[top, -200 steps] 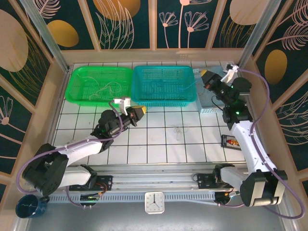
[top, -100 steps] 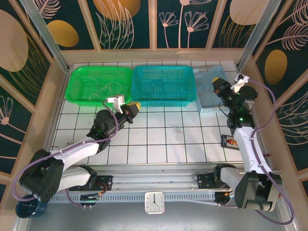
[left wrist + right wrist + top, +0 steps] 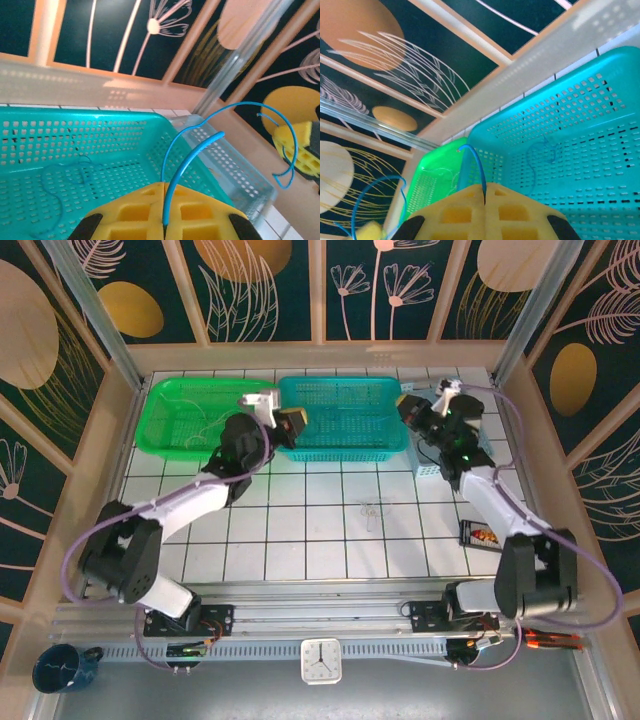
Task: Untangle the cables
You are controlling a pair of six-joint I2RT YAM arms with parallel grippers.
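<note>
My left gripper [image 3: 293, 423] hangs over the left end of the teal basket [image 3: 345, 453], and my right gripper [image 3: 408, 406] hangs over its right end. Both are shut on the same thin blue cable [image 3: 177, 174]. It rises from my left gripper [image 3: 164, 186], arcs right and reaches the other gripper's yellow pad [image 3: 296, 146]. In the right wrist view the blue cable [image 3: 478, 163] curls up out of my right gripper [image 3: 485, 187]. A second blue cable [image 3: 540, 152] lies loose on the basket floor. Cream cables [image 3: 216, 421] lie in the green basket [image 3: 165, 445]. A small pale tangle [image 3: 372, 510] rests on the tiles.
A clear pale-blue bin [image 3: 432, 462] stands right of the teal basket, under my right arm. A dark packet [image 3: 480, 536] lies on the tiles at the right. A clock [image 3: 321, 660] and a blue mug [image 3: 55, 668] sit below the table's front rail.
My left gripper has moved back from above the tiles to the teal basket's left end. My right gripper has swung left from above the clear bin. Both stay shut on the blue cable.
</note>
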